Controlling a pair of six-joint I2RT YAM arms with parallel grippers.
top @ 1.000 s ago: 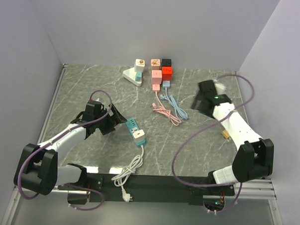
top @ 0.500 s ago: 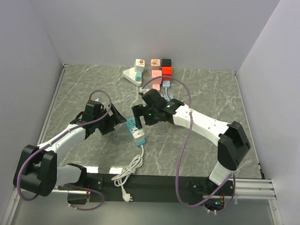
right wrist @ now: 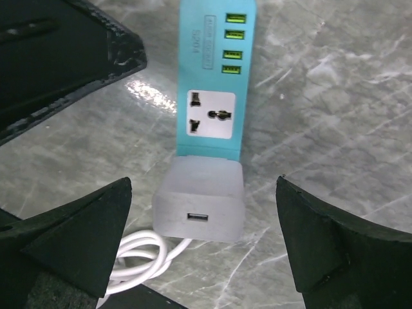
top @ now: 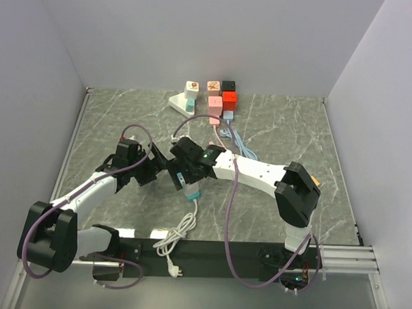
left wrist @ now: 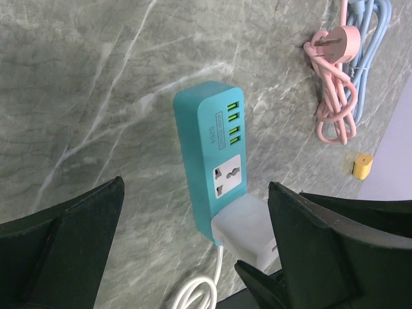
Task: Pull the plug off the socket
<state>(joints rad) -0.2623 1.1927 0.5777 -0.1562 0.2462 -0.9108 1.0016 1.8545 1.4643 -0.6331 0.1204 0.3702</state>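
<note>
Right gripper [right wrist: 203, 187]: spread wide, straddling white plug [right wrist: 199, 201] seated at cable end of teal socket strip [right wrist: 215, 77]. Left gripper [left wrist: 195, 187]: spread, flanking strip. Advice: 1 clamps strip, 1 pinches plug; pull straight.

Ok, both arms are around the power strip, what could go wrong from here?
The left fingers are open, not holding the power strip; pulling the white plug could drag the strip along. The right fingers work close to the left ones, so they could collide.
</note>
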